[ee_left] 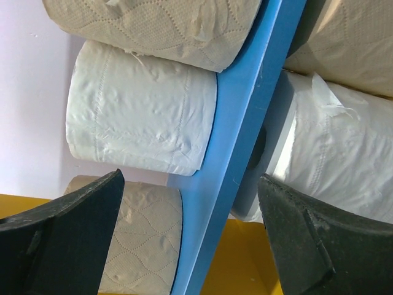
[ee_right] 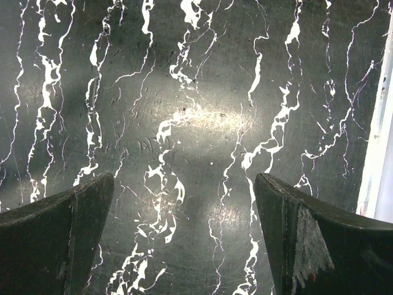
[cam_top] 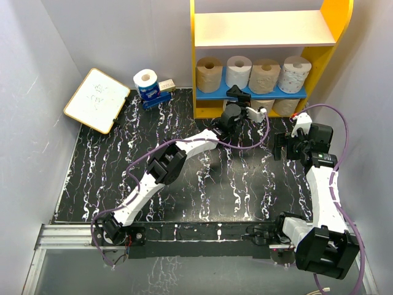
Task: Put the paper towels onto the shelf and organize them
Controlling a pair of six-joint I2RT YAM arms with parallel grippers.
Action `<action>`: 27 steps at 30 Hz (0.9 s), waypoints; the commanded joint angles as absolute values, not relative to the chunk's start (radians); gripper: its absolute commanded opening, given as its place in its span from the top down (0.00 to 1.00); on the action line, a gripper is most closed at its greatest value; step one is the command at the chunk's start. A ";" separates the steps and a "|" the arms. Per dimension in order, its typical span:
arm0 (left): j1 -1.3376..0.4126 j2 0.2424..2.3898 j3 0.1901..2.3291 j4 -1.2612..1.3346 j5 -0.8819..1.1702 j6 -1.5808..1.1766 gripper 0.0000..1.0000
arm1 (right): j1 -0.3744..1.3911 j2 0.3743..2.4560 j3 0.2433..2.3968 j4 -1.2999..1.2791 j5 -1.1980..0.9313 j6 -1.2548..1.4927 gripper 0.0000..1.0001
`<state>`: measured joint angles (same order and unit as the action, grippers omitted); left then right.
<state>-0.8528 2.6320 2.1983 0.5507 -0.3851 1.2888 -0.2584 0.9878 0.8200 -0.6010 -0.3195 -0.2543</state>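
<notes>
The yellow-framed shelf (cam_top: 201, 92) stands at the back. Its peach upper board (cam_top: 264, 27) is bare. Its blue lower board (cam_top: 215, 94) carries a tan roll (cam_top: 209, 72), a white roll (cam_top: 238, 70), a tan roll (cam_top: 264, 75) and a patterned white roll (cam_top: 294, 72). Three more rolls (cam_top: 276, 106) sit under that board. A blue-wrapped roll (cam_top: 147, 84) stands apart at the left. My left gripper (cam_top: 238, 95) is open and empty at the blue board's front edge (ee_left: 239, 123), with rolls on both sides of it (ee_left: 141, 123). My right gripper (cam_top: 281, 147) is open and empty over the mat (ee_right: 184, 92).
A white writing board (cam_top: 97, 100) leans at the back left. A blue stapler and a box (cam_top: 158, 97) lie under and beside the blue-wrapped roll. Grey walls close in on both sides. A purple cable (cam_top: 258, 138) loops between the arms.
</notes>
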 commanded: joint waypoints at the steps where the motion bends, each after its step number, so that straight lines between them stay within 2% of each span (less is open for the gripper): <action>1: -0.848 2.670 2.190 0.670 -0.382 1.329 0.11 | -0.267 0.963 0.821 -0.536 -0.306 -0.238 0.02; 10: -0.849 2.709 2.186 0.797 -0.408 1.386 0.11 | -0.267 0.977 0.822 -0.536 -0.300 -0.236 0.02; 18: -0.901 2.490 2.002 0.748 -0.533 1.285 0.10 | -0.268 0.974 0.830 -0.564 -0.344 -0.266 0.02; 22: -0.911 2.334 1.972 0.478 -0.569 1.067 0.02 | -0.268 0.969 0.831 -0.561 -0.358 -0.268 0.02; 24: -0.911 2.267 1.967 0.335 -0.544 0.979 0.02 | -0.268 0.965 0.833 -0.566 -0.361 -0.271 0.01; 27: -0.917 2.226 1.973 0.268 -0.586 0.981 0.02 | -0.268 0.942 0.831 -0.567 -0.370 -0.277 0.02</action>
<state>-0.9100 2.3974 1.9606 0.4385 -0.5228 1.1076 -0.2638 0.9852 0.8200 -0.6022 -0.3435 -0.2604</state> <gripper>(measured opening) 0.980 0.983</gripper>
